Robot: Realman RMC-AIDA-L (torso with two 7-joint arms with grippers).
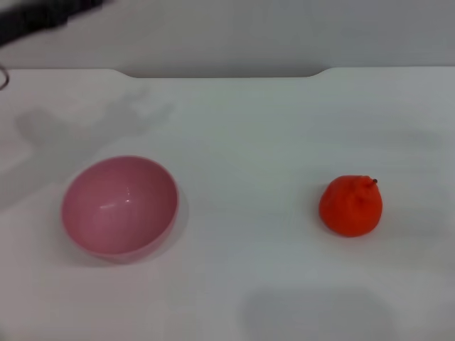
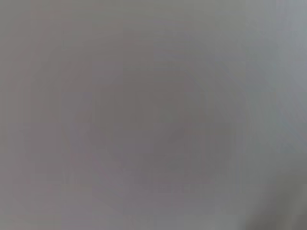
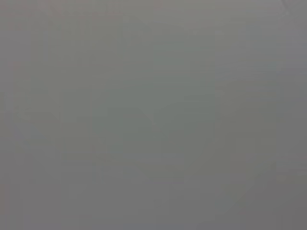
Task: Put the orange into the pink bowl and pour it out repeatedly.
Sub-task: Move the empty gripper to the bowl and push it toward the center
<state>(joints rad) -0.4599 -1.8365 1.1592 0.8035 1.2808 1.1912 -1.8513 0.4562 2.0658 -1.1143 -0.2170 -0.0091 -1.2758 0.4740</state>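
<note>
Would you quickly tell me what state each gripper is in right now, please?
Left gripper: partly in view; holding nothing that shows.
Right gripper: not in view; the orange lies free on the table, apart from the pink bowl.

White table under a grey wall

The table (image 1: 242, 128) is a plain white surface that fills most of the head view. Its far edge runs straight across the top of that view, with a shallow rectangular notch cut into the middle and rounded corners at each end of the notch. Beyond that far edge stands a flat grey wall (image 1: 284, 32). Soft grey shadows lie on the table near its far left part, and another faint one near its near edge. Both wrist views show only a blank grey blur.
</note>
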